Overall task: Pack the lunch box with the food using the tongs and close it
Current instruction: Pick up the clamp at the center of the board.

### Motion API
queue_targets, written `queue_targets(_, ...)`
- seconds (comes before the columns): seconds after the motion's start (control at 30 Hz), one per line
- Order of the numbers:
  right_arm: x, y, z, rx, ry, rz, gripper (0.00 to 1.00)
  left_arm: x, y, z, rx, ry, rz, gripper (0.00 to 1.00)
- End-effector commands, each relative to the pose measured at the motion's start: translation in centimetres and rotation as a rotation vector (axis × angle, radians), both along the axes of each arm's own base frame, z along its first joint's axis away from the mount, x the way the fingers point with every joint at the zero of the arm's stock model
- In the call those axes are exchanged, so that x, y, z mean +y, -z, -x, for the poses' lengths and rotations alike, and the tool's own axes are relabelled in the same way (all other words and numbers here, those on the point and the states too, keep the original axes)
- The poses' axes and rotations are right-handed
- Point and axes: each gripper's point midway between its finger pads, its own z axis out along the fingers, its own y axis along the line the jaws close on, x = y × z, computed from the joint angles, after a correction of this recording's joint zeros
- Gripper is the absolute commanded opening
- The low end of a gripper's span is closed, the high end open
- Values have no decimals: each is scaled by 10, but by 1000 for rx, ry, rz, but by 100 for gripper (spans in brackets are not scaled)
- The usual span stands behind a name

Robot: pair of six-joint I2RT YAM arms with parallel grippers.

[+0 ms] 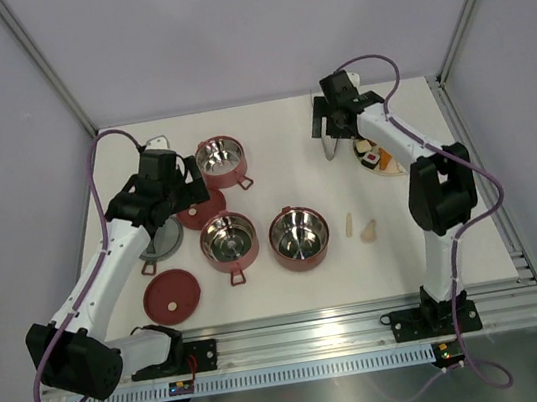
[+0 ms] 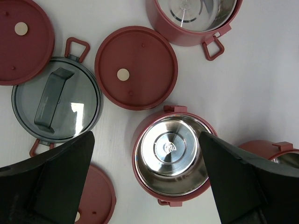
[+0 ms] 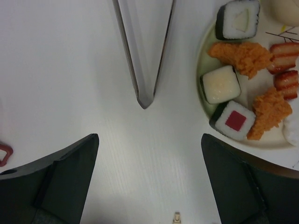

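White table [image 1: 292,288], grey walls. Three open lunch box bowls [image 1: 299,237] near centre; lids at 9 o'clock. Tongs [image 3: 144,51] at 1 o'clock, beside the plate [image 3: 203,100] of food [image 3: 243,57]. Left hand [image 2: 147,179] wide open above a bowl, holding nothing; right hand [image 3: 149,182] wide open, empty, above the tongs.

Both arms had white link segments and black joint housings. A purple cable [image 1: 97,201] ran along the left arm and another purple cable [image 1: 483,179] looped along the right arm. Each black base [image 1: 434,321] was bolted to a silver rail [image 1: 369,333]. The fingers [image 2: 51,182] were matte black and wedge-shaped.
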Motion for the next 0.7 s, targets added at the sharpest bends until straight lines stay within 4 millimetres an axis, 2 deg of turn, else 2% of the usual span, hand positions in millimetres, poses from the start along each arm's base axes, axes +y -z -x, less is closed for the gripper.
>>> queue_targets(0.0,7,-11,-38,-45,-21,14,99,5,-7,2,-31,-18,-9,99)
queue_targets(0.03,7,14,-41,12,-16,28,99,7,-7,3,-27,-15,-16,99)
queue_targets(0.07,8,17,-47,22,-12,15,100,7,-6,5,-22,-13,-21,99)
queue_targets(0.1,8,10,-58,2,-4,1,99,7,-6,5,-22,-14,-22,99)
queue_targets(0.13,7,15,-62,12,4,-1,99,8,-6,6,-22,-15,-23,99)
queue_targets(0.17,5,31,-64,46,12,6,100,9,-6,8,-21,-16,-24,99)
queue_targets(0.2,3,26,-72,29,22,8,100,9,-4,9,-20,-14,-25,99)
queue_targets(0.23,0,42,-74,56,29,21,99,10,-3,10,-18,-13,-27,99)
queue_targets(0.3,-3,42,-79,60,37,40,100,11,-1,13,-14,-14,-27,99)
queue_targets(0.47,-10,66,-86,95,33,44,100,13,4,16,1,-14,-41,99)
queue_targets(0.5,-10,66,-90,92,30,35,99,14,5,16,1,-17,-44,99)
queue_targets(0.53,-11,75,-91,107,30,32,100,14,6,17,3,-15,-46,99)
queue_targets(0.6,-10,76,-98,97,16,20,100,15,6,17,3,-18,-49,99)
queue_targets(0.67,-7,88,-101,112,-5,20,99,16,8,17,7,-17,-53,99)
